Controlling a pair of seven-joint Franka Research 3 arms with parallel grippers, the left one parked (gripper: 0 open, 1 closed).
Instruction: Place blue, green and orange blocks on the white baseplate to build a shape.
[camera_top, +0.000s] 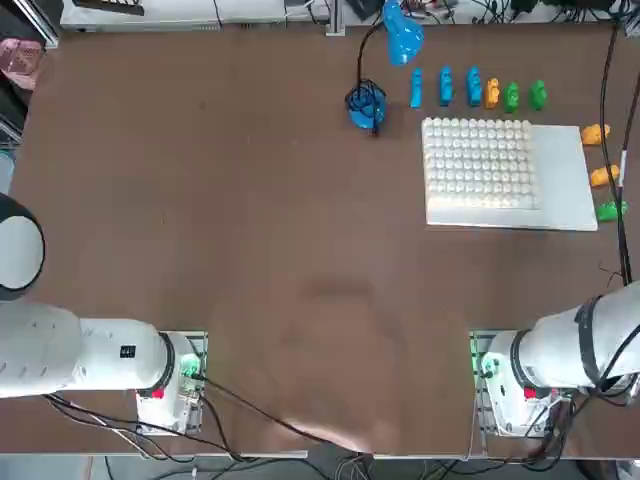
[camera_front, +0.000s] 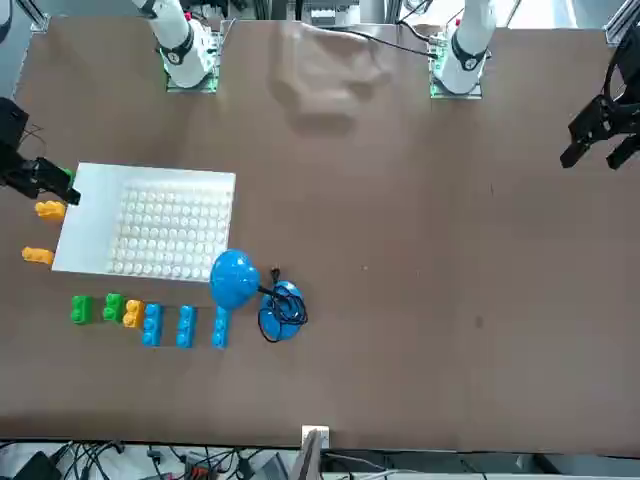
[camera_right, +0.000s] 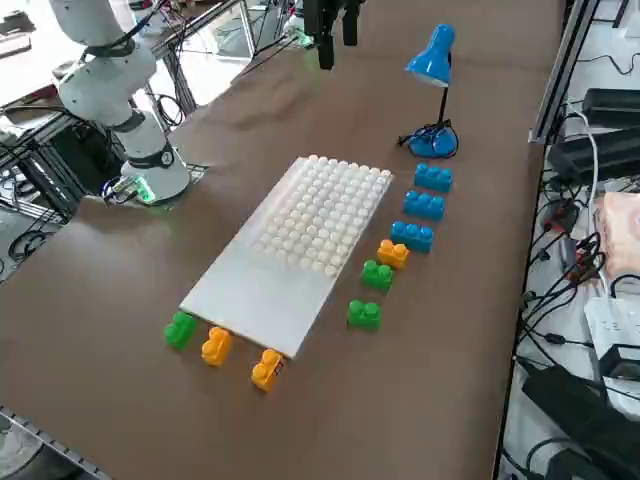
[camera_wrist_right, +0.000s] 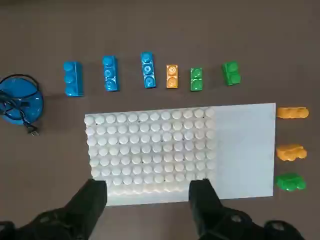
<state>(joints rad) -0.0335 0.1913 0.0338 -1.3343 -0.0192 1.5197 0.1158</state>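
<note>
White baseplate (camera_top: 560, 190) lies flat on the brown table (camera_top: 250, 230), in the far right part of the top view; its studded grid (camera_top: 478, 163) takes the left portion, smooth margin to the right. No brick sits on it.

Left to right in the top view: a blue desk lamp (camera_top: 375, 70) with round base stands just left of the baseplate's far corner. Along the far edge of the plate, apart from it, runs a row of three blue blocks (camera_top: 444, 88), then one orange block (camera_top: 492, 93) near the third blue one, then two green blocks (camera_top: 524, 96). Past the plate's right edge, a column of two orange blocks (camera_top: 598, 154) and a single green block (camera_top: 610, 210) nearest the robot.

Right gripper (camera_wrist_right: 148, 197): seen from the wrist camera, it hangs above the table, over the near edge of the studded grid. Fingers (camera_wrist_right: 92, 200) spread wide, nothing between them. In the front view the gripper (camera_front: 40, 180) shows at the plate's corner.
</note>
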